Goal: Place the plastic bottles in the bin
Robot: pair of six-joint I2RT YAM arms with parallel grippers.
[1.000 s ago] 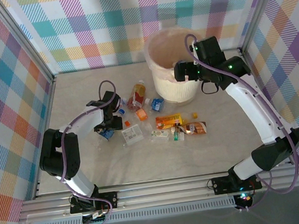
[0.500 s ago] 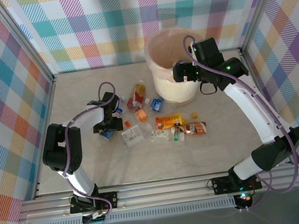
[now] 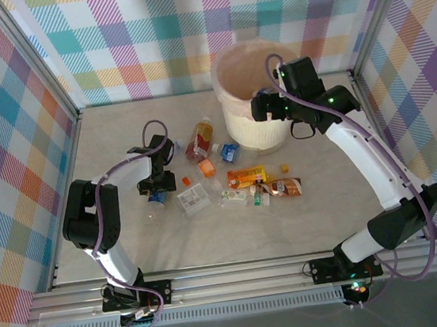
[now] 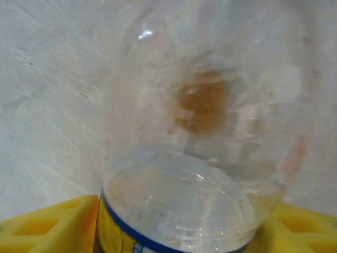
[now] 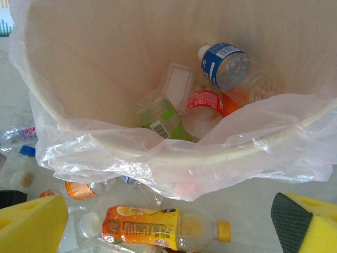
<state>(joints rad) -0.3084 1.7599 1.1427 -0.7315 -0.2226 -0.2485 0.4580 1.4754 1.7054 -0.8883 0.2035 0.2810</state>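
Note:
A clear plastic bottle with a blue and yellow label lies on the table, and my left gripper is closing on it, a yellow pad at each side. From above, that gripper is left of the scattered bottles, with the bottle under it. My right gripper hangs open and empty over the near rim of the bin. Inside the bin lie a blue-label bottle, a red-label one and a green-label one. The bin stands at the back centre, with the right gripper at its rim.
Several more bottles lie mid-table, among them an orange-label one, a red one and a crushed brown one. The orange-label bottle sits just below the bin's bag liner. Plaid walls enclose the table.
My left gripper's jaws have closed in on the clear bottle. My right gripper has drifted slightly left over the bin's rim and stays open.

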